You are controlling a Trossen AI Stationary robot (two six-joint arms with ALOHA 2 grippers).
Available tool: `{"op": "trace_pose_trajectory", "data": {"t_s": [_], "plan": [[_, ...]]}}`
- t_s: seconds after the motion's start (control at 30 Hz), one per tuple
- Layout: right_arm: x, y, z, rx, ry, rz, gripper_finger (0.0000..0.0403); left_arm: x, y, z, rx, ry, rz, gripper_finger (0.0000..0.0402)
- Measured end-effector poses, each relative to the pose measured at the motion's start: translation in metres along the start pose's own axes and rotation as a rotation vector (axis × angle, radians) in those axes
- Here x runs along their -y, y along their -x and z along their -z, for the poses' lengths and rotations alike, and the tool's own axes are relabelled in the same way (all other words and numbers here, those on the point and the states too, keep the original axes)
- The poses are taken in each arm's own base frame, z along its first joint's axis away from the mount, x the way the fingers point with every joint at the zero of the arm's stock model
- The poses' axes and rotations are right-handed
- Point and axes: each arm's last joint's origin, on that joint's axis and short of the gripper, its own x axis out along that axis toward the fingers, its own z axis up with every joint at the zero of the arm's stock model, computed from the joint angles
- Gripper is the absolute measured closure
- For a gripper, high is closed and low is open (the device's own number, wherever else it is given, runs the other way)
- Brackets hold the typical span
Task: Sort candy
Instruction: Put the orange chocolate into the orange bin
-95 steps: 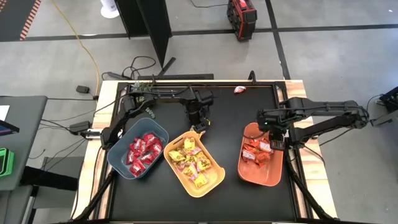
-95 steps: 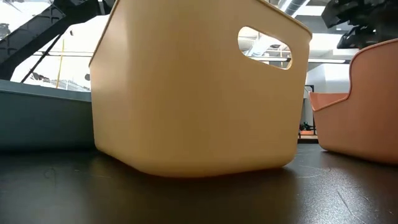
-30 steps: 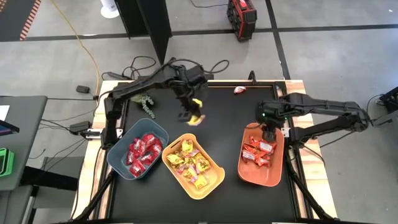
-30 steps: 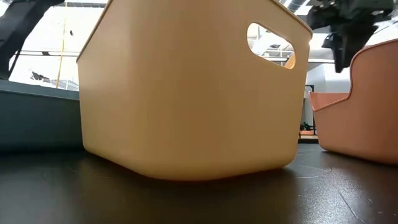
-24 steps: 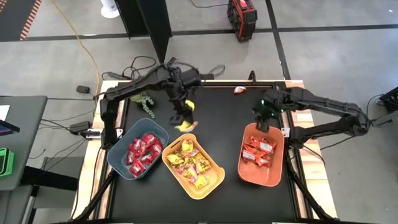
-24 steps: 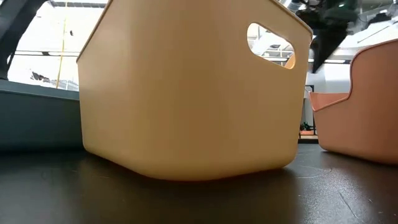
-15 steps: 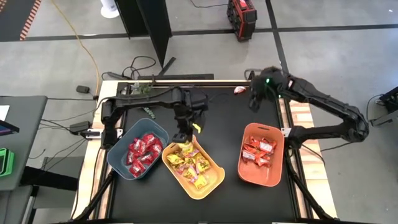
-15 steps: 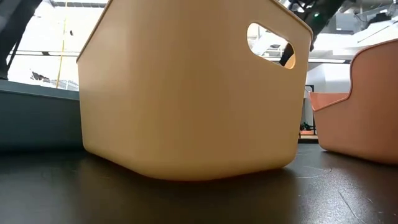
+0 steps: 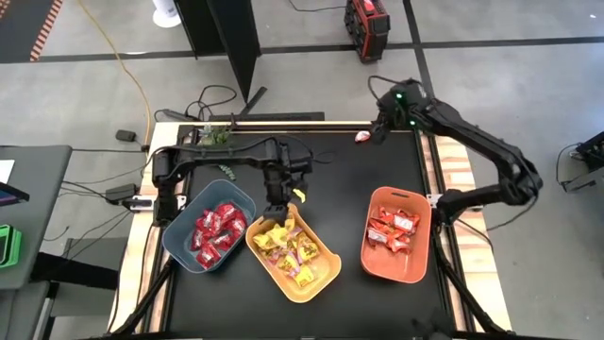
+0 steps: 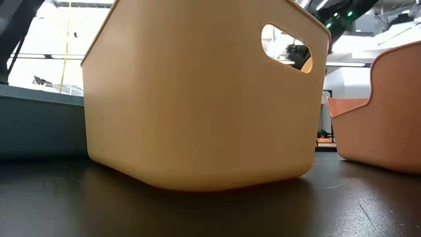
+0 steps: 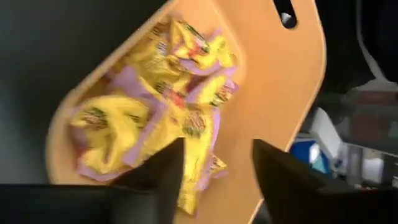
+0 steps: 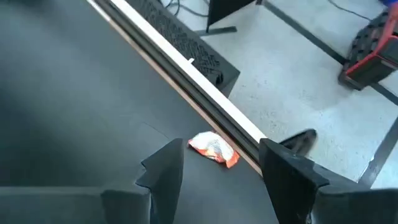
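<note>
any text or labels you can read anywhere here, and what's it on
None can be read.
The yellow candy wrappers in the yellow bin carry dark printed marks, too blurred to read.
The orange-red candy by the table's edge shows white print, too small to read.

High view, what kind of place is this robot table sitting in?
Probably a lab or workshop, not a home: bare concrete floor marked with dark tape lines, a yellow cable trailing across it, and a red and black equipment case beyond the black work table.

glossy crinkled candy (image 11: 186, 118) wrappers, smooth matt plastic bin (image 10: 197, 99), matt black table (image 9: 349, 189)
</note>
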Motion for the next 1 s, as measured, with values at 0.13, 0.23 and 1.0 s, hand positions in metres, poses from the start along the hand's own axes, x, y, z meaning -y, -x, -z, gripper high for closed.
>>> {"op": "trace_pose_trajectory", "data": {"t_s": [0.13, 0.23, 1.0], "plan": [[-0.001, -0.028, -0.003, -0.028, 0.003, -0.041, 0.0173, 0.002, 0.02, -0.003, 0.017, 0.015, -0.07, 0.0154], [0.001, -0.048, -0.009, -0.068, -0.016, -0.045, 0.0173, 0.005, 0.039, -0.007, 0.062, 0.023, -0.172, 0.0148], [0.027, -0.14, -0.01, -0.472, -0.46, 0.041, 0.0173, 0.063, 0.208, -0.013, 1.019, 0.033, -0.957, 0.0176]]}}
